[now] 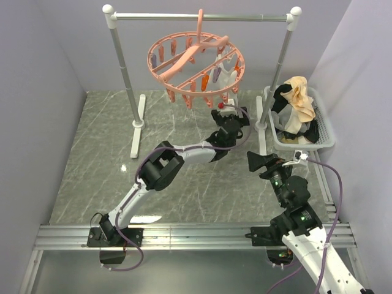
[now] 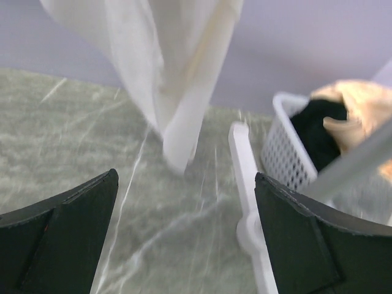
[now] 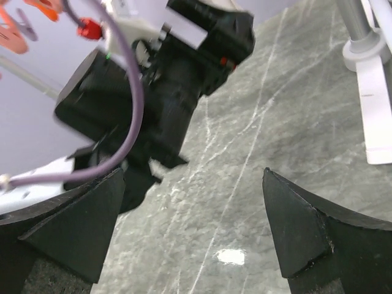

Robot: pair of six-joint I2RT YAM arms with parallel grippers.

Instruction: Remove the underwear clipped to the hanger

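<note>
One underwear point(image 1: 228, 69) on hanger point(image 1: 184, 57): cream, clipped at ring's right side, dangling just above left gripper
left gripper point(image 2: 185, 184): fingers apart, empty, pointed level just below cloth's lower end, not touching
right gripper point(image 3: 193, 177): fingers apart, empty, well above counter, near basket
step: probably closing in on the cream piece
how to: rise until cloth sits between fingers; pinch a thick fold close under the clip; pull straight down, steady; no sideways yank, ring likely to swing on its hook
basket point(image 1: 324, 131): white, far right, black and beige garments point(image 1: 297, 101) inside
counter point(image 1: 92, 153): grey marble look, glossy, glare spots
rail point(image 1: 159, 16): silver, white caps, far side
walls point(image 1: 43, 61): plain pale lilac, three sides
</note>
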